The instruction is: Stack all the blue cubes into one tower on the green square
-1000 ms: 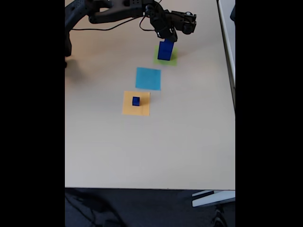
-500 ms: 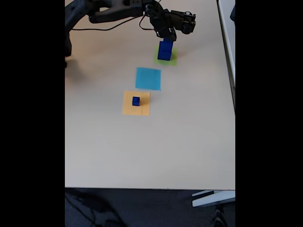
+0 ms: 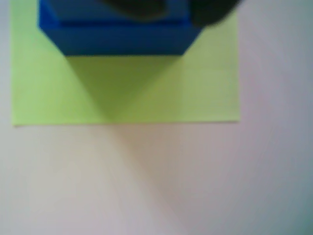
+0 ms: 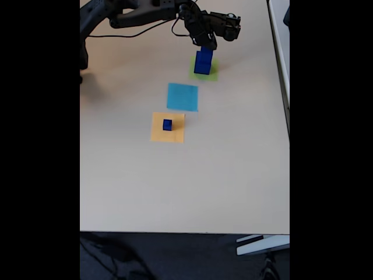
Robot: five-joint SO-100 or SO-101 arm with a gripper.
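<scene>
Desk: a pale beige flat desk [image 4: 175, 186] carries three paper squares in a slanted row in the fixed view, with a black cable trailing near the arm at the top.
Green square: the thin light yellow-green paper square [image 4: 211, 72] lies farthest up in the fixed view; in the wrist view its bare part [image 3: 146, 93] spreads below the blue block, with a shadow across it.
Tower: a stepped column of solid dark blue cubes [image 4: 203, 61] stands on the green square, a wide block at the bottom and a narrower one on it; how many cubes it holds is too small to tell. In the wrist view the bottom block [image 3: 122, 36] sits at the top edge.
Small cube: one tiny dark blue cube [image 4: 167, 124] sits on the flat orange paper square [image 4: 158, 135], well apart from the tower.
Light-blue square: a flat light-blue paper square [image 4: 182, 97] lies between the green and orange ones.
Arm: the black robot arm [image 4: 140, 13] reaches in from the upper left of the fixed view.
Fingers: the black fingers [image 4: 204, 42] hang at the tower's top; dark blurred shapes cross the top of the wrist view. Whether they are spread or gripping a cube cannot be told.
</scene>
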